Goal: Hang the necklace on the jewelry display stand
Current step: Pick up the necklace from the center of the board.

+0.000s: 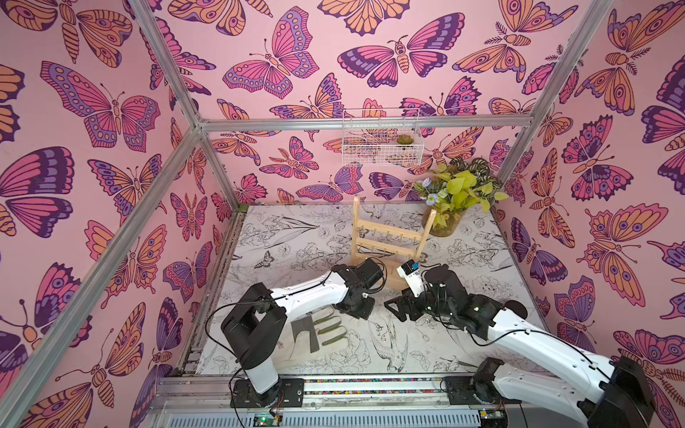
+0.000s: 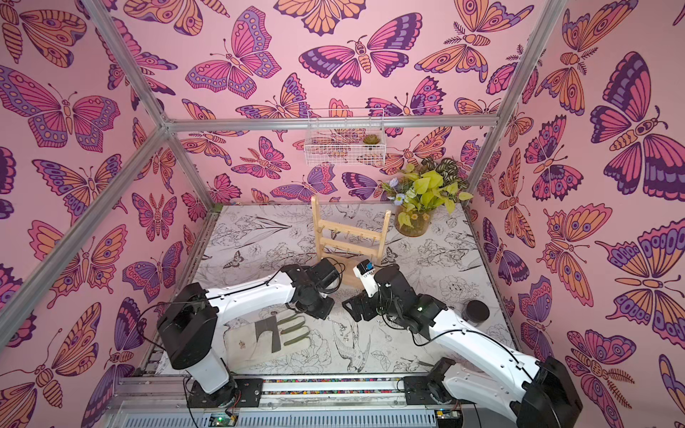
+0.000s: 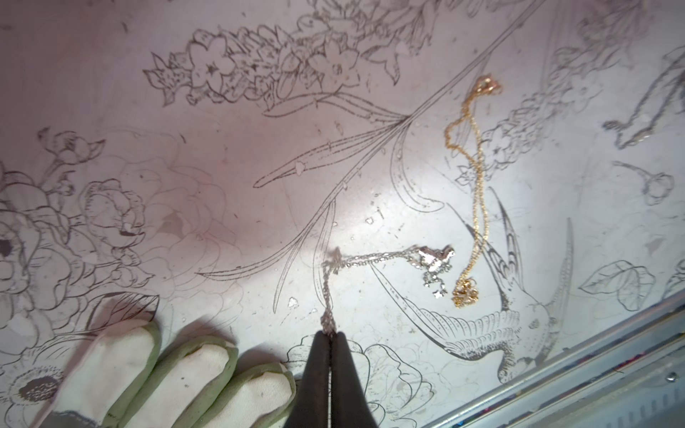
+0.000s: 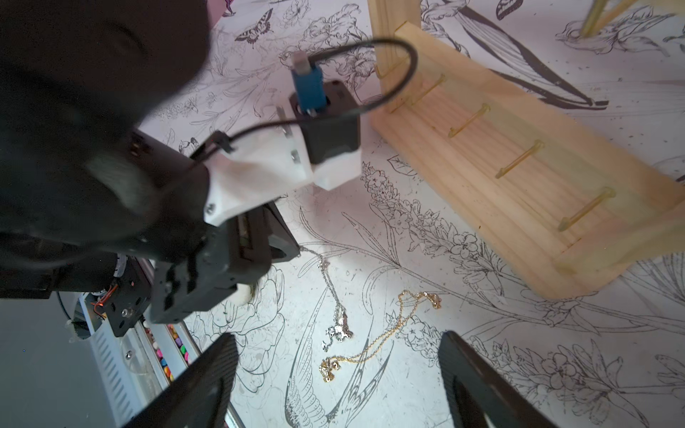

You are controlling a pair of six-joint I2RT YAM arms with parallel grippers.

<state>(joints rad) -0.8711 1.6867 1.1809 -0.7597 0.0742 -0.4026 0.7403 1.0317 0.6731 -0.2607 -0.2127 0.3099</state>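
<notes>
Left gripper (image 3: 330, 335) clamped on the silver necklace (image 3: 370, 257), with the right gripper (image 4: 339, 336) spread open over the table (image 3: 185, 111).

One end of the silver chain sat pinched between the closed left fingertips, just beside the fingers of a glove (image 3: 185, 370). The rest of the chain trailed away over the table to its pendant, which lay just beside a gold necklace (image 3: 478, 185). The right gripper's jaws stood wide apart and held nothing, with both necklaces lying on the table below and between them. The jewelry display stand (image 1: 389, 237) stood upright farther back, its base near the necklaces but apart from them.
</notes>
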